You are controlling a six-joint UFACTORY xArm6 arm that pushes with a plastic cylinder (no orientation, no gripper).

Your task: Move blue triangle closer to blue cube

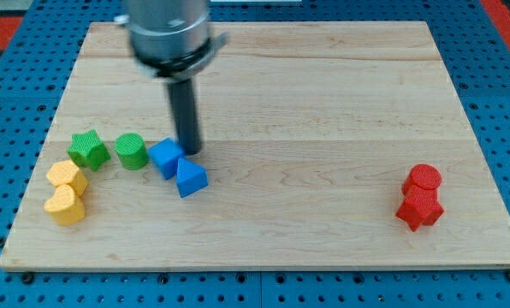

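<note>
The blue triangle [191, 178] lies on the wooden board [323, 103] at the lower left of the middle. The blue cube [165, 157] sits just up and to the left of it, and the two touch. My tip [189, 151] is just right of the blue cube's upper corner and directly above the blue triangle in the view, close to both.
A green cylinder [131, 151] and a green star-shaped block [89, 149] stand left of the blue cube. Two yellow blocks [67, 175] [65, 205] lie at the far left. Two red blocks [423, 179] [419, 208] sit at the right.
</note>
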